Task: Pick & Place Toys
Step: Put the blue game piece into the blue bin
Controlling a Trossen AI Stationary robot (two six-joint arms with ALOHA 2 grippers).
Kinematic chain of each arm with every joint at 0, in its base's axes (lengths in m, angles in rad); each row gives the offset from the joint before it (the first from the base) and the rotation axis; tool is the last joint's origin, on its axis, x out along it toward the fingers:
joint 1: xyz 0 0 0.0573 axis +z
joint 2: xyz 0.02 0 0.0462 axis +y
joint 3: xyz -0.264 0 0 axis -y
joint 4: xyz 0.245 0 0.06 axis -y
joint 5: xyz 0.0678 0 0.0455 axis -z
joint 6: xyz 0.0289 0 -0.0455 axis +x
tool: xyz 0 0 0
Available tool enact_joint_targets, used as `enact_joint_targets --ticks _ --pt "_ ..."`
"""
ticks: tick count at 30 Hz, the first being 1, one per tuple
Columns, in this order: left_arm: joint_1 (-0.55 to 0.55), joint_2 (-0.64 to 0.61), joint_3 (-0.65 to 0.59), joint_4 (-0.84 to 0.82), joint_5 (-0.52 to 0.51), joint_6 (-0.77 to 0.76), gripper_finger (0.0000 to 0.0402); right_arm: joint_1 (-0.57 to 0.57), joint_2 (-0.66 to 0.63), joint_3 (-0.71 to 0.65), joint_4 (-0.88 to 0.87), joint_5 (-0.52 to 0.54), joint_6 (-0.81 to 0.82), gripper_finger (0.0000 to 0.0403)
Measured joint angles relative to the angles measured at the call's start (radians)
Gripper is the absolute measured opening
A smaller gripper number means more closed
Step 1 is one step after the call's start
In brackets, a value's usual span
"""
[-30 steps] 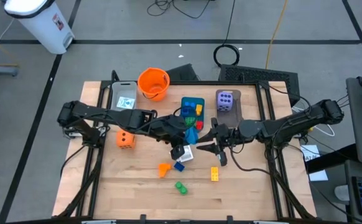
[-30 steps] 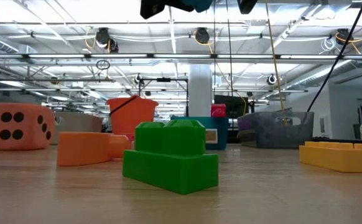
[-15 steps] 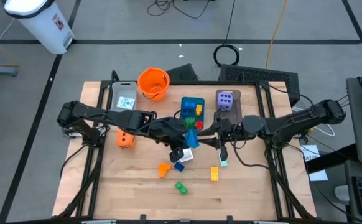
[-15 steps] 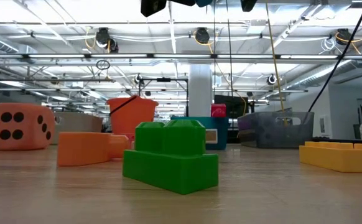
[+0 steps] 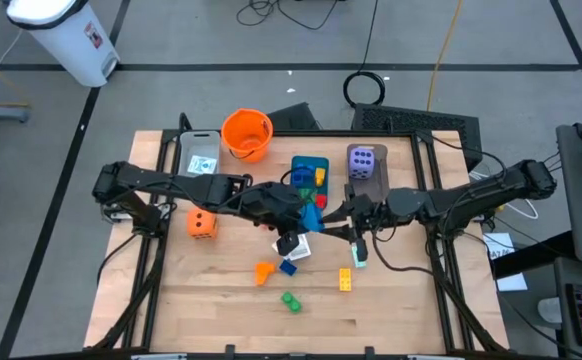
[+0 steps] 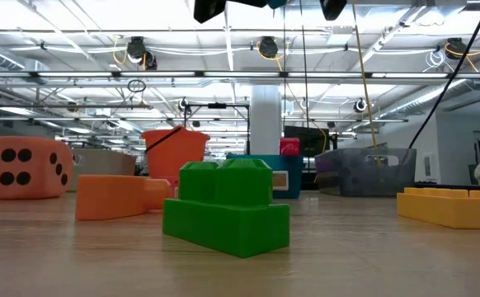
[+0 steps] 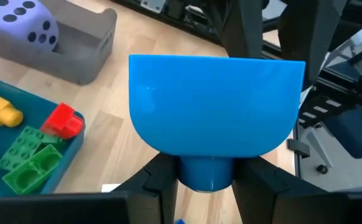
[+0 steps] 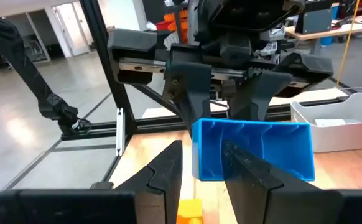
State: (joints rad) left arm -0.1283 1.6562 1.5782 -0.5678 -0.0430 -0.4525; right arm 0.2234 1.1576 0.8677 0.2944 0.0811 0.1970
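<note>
Two tools meet over the middle of your bench, both at one blue scoop-shaped brick [image 7: 217, 107]: the left tool [image 7: 206, 180] grips its stem, the right tool [image 8: 203, 163] has its open fingers at its rim. Nearest you on the bench [image 5: 221, 310] lie a green brick [image 5: 290, 301], a yellow brick [image 5: 344, 279] and an orange brick [image 5: 263, 271]. Farther back you see the orange die [image 5: 201, 224], a teal tray [image 5: 299, 166] of bricks and the purple die [image 5: 362, 163].
</note>
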Motion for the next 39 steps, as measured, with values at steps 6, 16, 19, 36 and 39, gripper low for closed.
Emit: enact_joint_targets --ticks 6,16,19,36,39 --pt "0.008 0.0 -0.001 0.006 0.008 0.006 0.0125 0.0 0.0 0.0 -0.01 0.004 0.0 0.0105" --pt "0.01 0.0 -0.001 0.015 0.018 0.006 0.0125 -0.015 0.0 0.001 -0.015 -0.004 -0.001 0.0041" --pt "0.01 0.0 -0.001 0.016 0.016 -0.003 0.0132 -0.02 0.0 0.001 -0.018 -0.015 -0.001 0.001" --pt "0.095 -0.106 0.0 0.059 0.109 -0.038 0.0309 -0.054 -0.026 0.0 0.017 -0.001 -0.001 0.0002" --pt "0.116 -0.182 0.0 0.059 0.106 -0.015 0.0303 -0.085 -0.05 0.02 0.01 0.001 0.0 0.0001"
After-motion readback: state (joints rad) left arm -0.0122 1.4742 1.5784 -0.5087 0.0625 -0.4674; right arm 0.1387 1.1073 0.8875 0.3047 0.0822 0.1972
